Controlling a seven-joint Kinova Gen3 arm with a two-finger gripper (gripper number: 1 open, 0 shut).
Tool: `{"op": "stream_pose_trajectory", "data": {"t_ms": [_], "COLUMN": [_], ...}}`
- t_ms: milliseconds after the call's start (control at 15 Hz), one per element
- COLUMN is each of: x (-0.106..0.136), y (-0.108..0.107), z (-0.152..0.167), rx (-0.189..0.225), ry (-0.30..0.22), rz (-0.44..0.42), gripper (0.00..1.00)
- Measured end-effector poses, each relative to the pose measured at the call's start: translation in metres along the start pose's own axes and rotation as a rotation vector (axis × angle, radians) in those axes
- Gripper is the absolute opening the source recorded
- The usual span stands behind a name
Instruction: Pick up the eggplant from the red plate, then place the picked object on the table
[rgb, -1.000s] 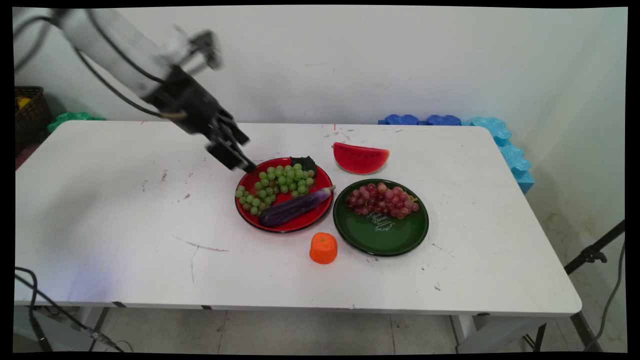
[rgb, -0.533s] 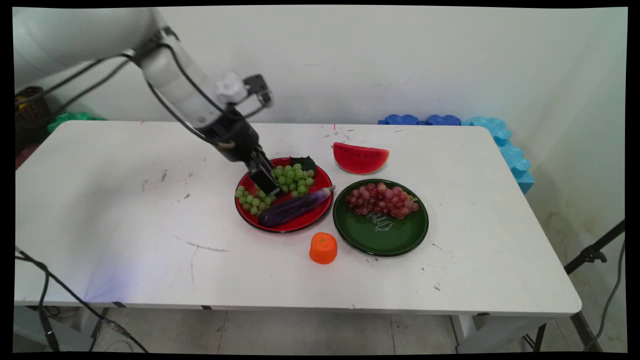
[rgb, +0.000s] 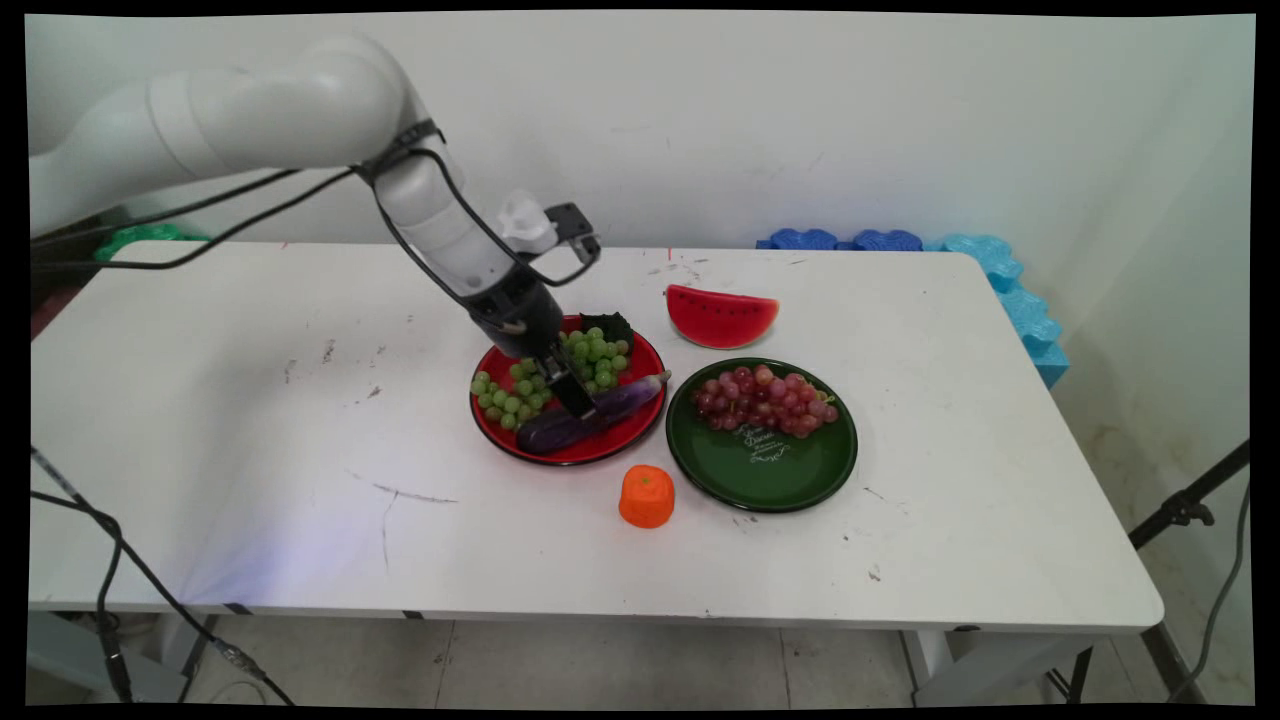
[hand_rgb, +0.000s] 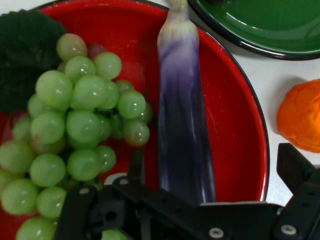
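The hand (rgb: 578, 404) is reaching down at frame centre, fingers (hand_rgb: 292, 165) apart and straddling the eggplant (hand_rgb: 184, 120) lying on the red plate (rgb: 500, 434) beside green grapes (hand_rgb: 80, 125). An orange (rgb: 647, 496) is sitting below; a green plate (rgb: 770, 475) is lying to the right on the desk (rgb: 250, 450).

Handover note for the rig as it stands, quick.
Tool: open, fingers either side of the eggplant, nothing gripped.
Eggplant lies on the red plate beside the green grapes with their dark leaf.
Red grapes sit on the green plate, right of the red one.
Orange fruit stands on the table in front of both plates; watermelon slice lies behind the green plate.
Nothing lifted so far.
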Motion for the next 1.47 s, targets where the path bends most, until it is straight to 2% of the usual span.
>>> {"op": "stream_pose_trajectory", "data": {"t_ms": [733,800,1133,1467], "x": [0.008,0.009,0.012,0.019], "y": [-0.001,-0.001,-0.001,-0.001], "z": [0.039,0.041,0.045,0.033], "rx": [-0.035,-0.038,-0.048,-0.050], "ry": [-0.038,-0.038,-0.034,-0.008], "rz": [-0.026,-0.025,-0.011,0.025], "gripper": [1.00,0.00,0.00,0.00]}}
